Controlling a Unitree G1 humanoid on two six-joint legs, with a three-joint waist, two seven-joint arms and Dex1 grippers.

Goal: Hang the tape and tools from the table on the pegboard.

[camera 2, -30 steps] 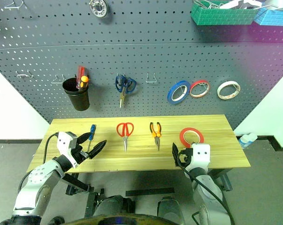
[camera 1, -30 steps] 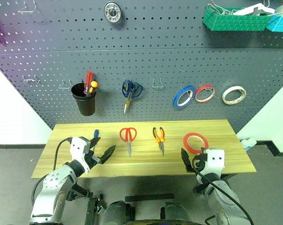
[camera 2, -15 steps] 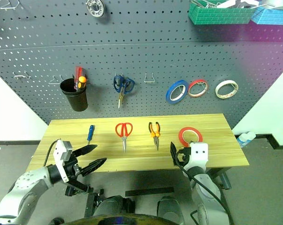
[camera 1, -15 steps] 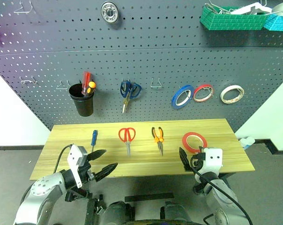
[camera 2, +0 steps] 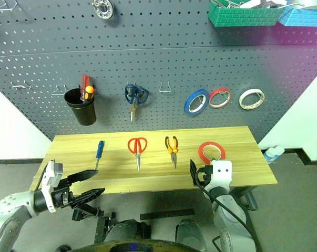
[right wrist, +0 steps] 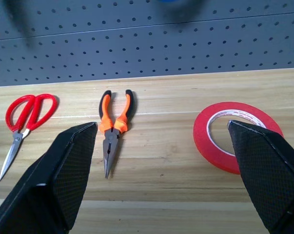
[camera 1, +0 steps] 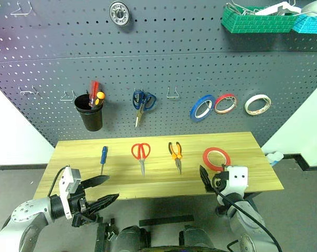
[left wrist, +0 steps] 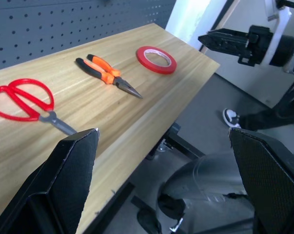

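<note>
On the wooden table [camera 1: 242,142] lie, from left to right, a blue-handled screwdriver [camera 1: 103,156], red-handled scissors [camera 1: 140,155], orange-and-black pliers [camera 1: 175,154] and a red ring of tape [camera 1: 216,158]. The dark grey pegboard [camera 1: 158,68] rises behind the table. My left gripper [camera 1: 112,188] is open and empty, off the table's front left edge, pointing toward the right. My right gripper [camera 1: 208,179] is open and empty at the front edge, just short of the tape [right wrist: 237,134]. The left wrist view shows the scissors [left wrist: 25,100], pliers [left wrist: 107,73] and tape [left wrist: 156,58].
On the pegboard hang a black cup [camera 1: 90,113] with red and orange screwdrivers, blue-handled scissors [camera 1: 142,102], and blue [camera 1: 202,108], red [camera 1: 225,103] and whitish [camera 1: 257,104] tape rolls. Empty wire hooks [camera 1: 172,94] sit between them. Green [camera 1: 255,22] and blue baskets are at top right.
My left gripper has drawn back from the screwdriver, off the table's front edge, and turned toward the right. The right gripper stayed where it was. The tools and tape have not moved.
</note>
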